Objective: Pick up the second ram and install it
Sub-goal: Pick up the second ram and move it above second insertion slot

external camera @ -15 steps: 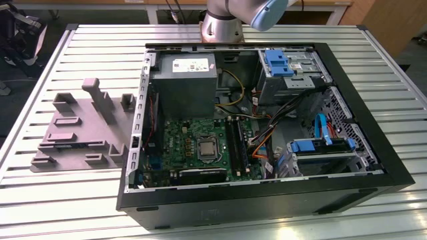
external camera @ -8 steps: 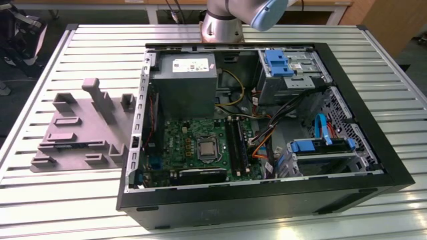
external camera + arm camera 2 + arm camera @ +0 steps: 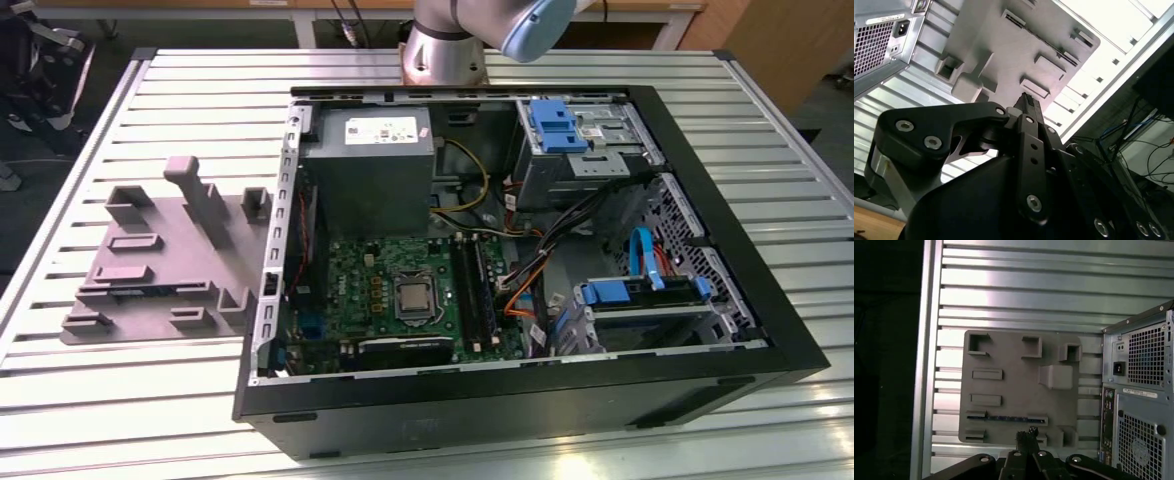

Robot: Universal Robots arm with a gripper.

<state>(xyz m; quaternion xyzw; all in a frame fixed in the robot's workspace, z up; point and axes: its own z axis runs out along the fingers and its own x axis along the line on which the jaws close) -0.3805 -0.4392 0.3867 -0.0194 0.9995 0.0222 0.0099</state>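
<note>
Hovering with the gripper [image 3: 1026, 434] pinched together and holding nothing, near the second ram [image 3: 1004, 418], standing on its long edge in a slot of the grey tray [image 3: 1014, 365], long side crosswise in front of the gripper, computer case [image 3: 1139, 405] further off beside the tray.
</note>
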